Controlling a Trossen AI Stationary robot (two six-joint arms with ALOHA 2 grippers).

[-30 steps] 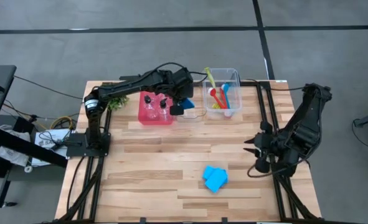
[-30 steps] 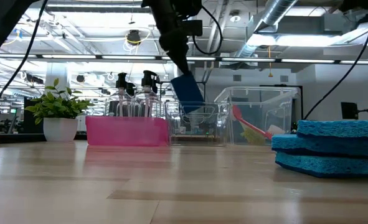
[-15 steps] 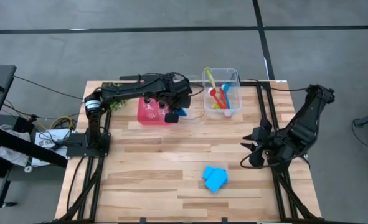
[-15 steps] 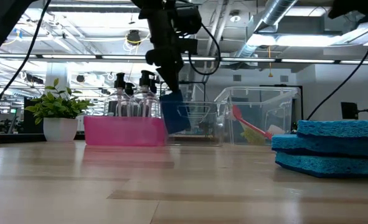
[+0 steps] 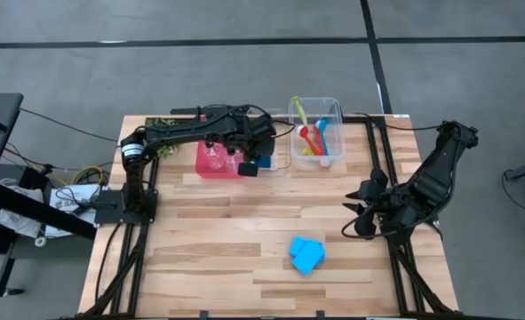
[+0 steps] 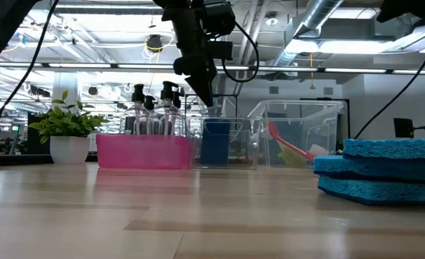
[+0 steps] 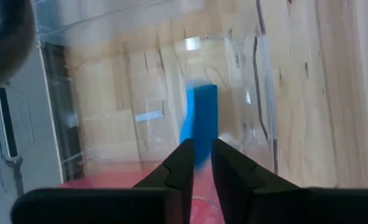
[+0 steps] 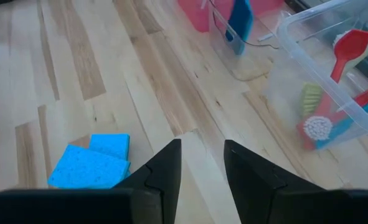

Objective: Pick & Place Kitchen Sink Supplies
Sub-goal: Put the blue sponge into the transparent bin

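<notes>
my left gripper [image 6: 211,101] has just let go, jaws slightly spread; the blue sponge [image 6: 215,142] now stands in the clear bin [image 6: 242,144] near the tabletop's far edge: one placed.

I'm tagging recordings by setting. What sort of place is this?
Probably a robotics lab or workshop rather than a kitchen: exposed ceiling ducts overhead, a bare concrete floor around a wooden table, and two dark arms mounted at the table's sides.
</notes>
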